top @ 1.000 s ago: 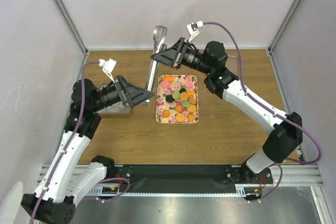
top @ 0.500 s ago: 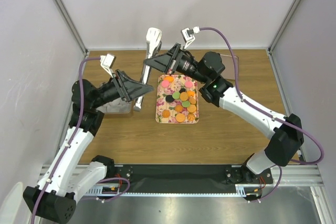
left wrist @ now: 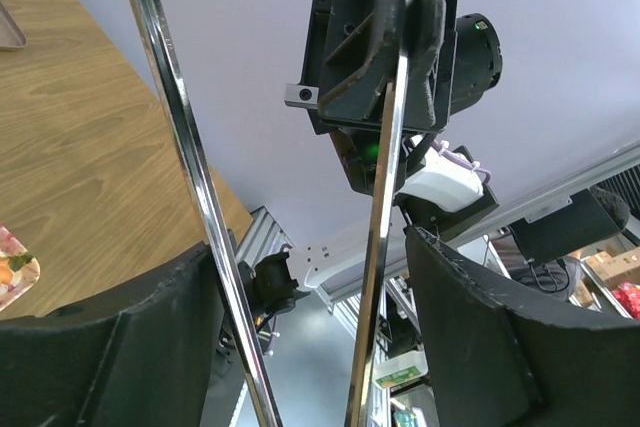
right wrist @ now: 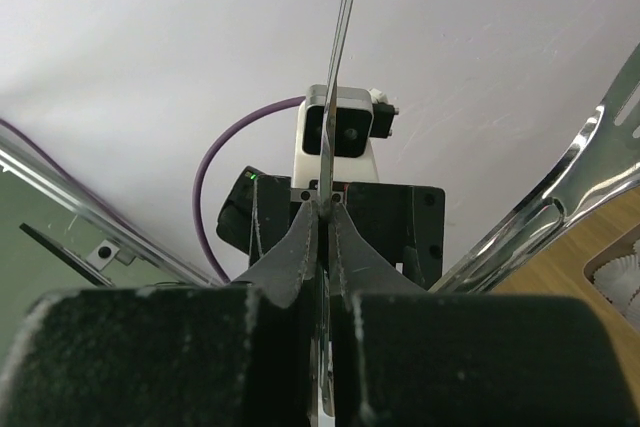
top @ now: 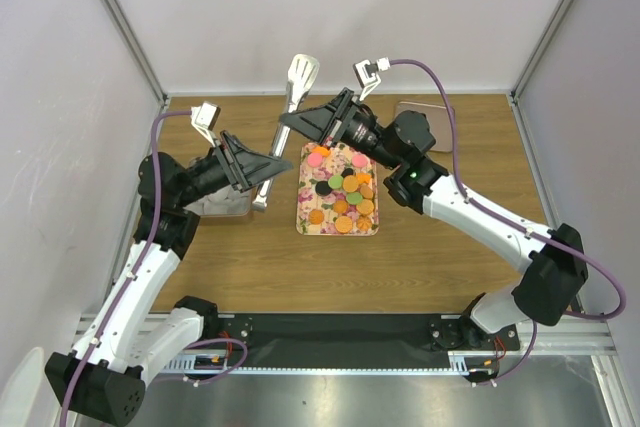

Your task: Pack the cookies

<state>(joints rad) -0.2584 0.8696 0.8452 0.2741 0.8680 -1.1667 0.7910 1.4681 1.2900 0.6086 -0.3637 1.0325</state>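
Right gripper (right wrist: 325,215): clenched hard on one blade of the tongs (top: 296,82), the thin steel strip pinched flat between its pads.
Why that hold: looks like a handover. A one-blade pinch can carry the tool, but it can't work it.
Left gripper (left wrist: 312,247): jaws apart, straddling both blades. A gap shows beside one blade, so no squeeze yet.
Why that placement: a grip across both blades would let this gripper open and shut the tongs, which is what picking up discs calls for.
Tongs: up in the air, clear of the tabletop (top: 450,257), slanting with the flat slotted ends toward the far edge.
Cookies (top: 345,197): orange, green, pink and black discs piled on the flowered tray (top: 300,217) at the middle of the tabletop, just right of the tongs. Neither gripper is touching them.
Packing so far: not begun, by the look of it.
Right arm: stretched from the near right corner diagonally to the far middle, wrist level and pointing left.
Left arm: up along the left edge, elbow folded, forearm level and pointing right, meeting the other gripper at the tool.
Watch for: the tongs slipping if the pinch lets go before the straddling jaws bite.
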